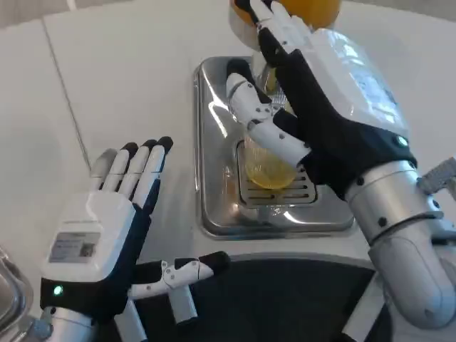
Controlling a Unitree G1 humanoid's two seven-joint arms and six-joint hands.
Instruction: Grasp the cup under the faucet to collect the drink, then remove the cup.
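The white desk (pixel 128 85) carries a steel drip tray (pixel 214 178) at one o'clock of the picture's centre. The right robot hand (pixel 313 114) is open and holds nothing; the cup (pixel 267 167) stands on the tray's grate under an orange dispenser (pixel 313 8) at twelve o'clock, with yellow drink in it. The left robot hand (pixel 107 235), at seven o'clock, is spread and holds nothing. Judged step: collecting, nearly done. Next: draw the right hand back, leaving the cup standing on the grate.

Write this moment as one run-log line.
right hand: open, holds nothing | cup: on steel drip tray | left hand: open
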